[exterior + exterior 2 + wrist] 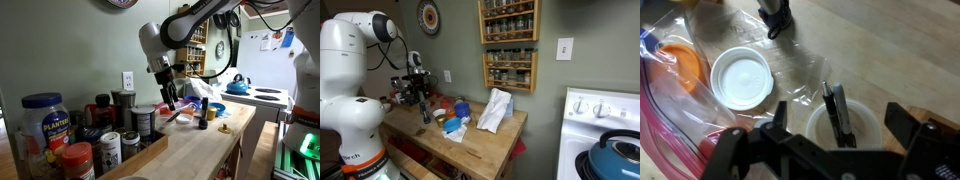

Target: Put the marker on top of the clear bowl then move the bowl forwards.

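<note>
A wooden worktop runs along a grey-green kitchen wall. In an exterior view, lidded jars crowd its near corner. Farther along the wall-side edge, the gripper hangs low over the clutter. The wrist view shows its jaws spread wide, grasping nothing. Between them the marker lies across the clear bowl, touching neither finger. Just beyond sit a white round lid on crinkled plastic and a dark bottle. Past the worktop's far edge stands a stove with a blue kettle.
</note>
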